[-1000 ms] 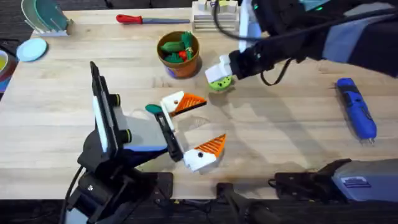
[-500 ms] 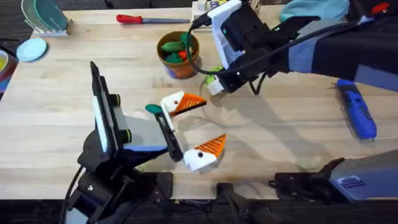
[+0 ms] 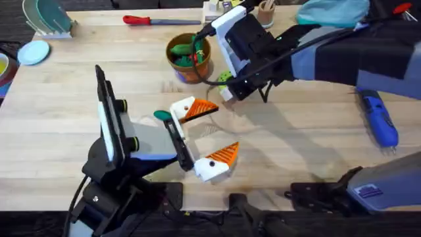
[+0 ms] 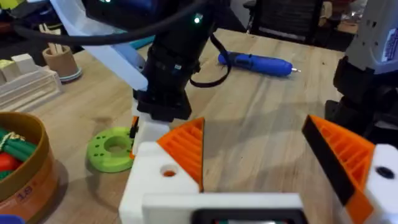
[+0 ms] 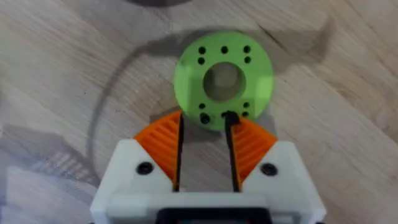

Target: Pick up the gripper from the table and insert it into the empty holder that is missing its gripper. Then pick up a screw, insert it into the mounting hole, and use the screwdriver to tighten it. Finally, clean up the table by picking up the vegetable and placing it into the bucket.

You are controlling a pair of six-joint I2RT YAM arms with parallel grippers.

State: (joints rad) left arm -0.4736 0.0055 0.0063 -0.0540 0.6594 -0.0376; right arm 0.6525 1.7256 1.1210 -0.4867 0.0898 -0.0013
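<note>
Upper centre of the overhead view, the right pincer [image 3: 227, 92] has swung in over the last second from beside the green disc [image 5: 224, 79] to directly above it. It now points down beside the bucket [image 3: 189, 58]. In its wrist view the orange pads are released with a narrow gap, their tips at the disc's near rim, where a small dark thing, possibly a screw, sits; I cannot tell for sure.

The left pincer [image 3: 220, 128] rests wide apart at centre frame. The gripper [image 4: 186, 149] already sits in the holder [image 4: 155, 183], whose mounting hole [image 4: 168, 172] looks empty, so I judge the screw pick-up is under way.

The vegetable [image 3: 162, 114] lies on the surface [image 3: 296, 151] left of the holder. The screwdriver [image 3: 377, 122] lies at far right.
</note>
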